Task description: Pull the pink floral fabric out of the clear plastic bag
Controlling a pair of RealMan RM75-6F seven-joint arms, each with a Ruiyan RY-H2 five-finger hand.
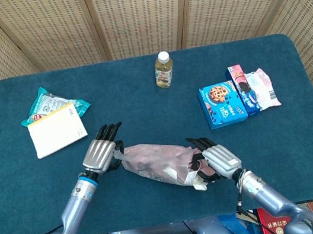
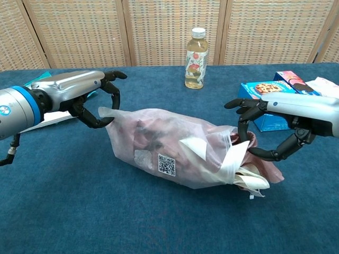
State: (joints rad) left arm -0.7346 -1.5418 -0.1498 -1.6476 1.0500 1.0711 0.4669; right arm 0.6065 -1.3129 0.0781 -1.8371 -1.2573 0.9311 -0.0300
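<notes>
Clear plastic bag with a QR-code sticker lies mid-table, pink floral fabric poking out its right end. Left hand pinches the bag's closed end; right hand curls around the fabric.

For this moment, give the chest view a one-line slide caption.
Left hand pinches the clear plastic bag's closed end; right hand holds the pink floral fabric.

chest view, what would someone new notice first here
The eye lands on the clear plastic bag lying on its side mid-table, stuffed with pink floral fabric, a QR label on its near face. A hand flanks each end: the left hand has its fingers at the bag's closed corner, and the right hand curls around fabric spilling from the open mouth. Behind, a drink bottle stands upright near the screen.
</notes>
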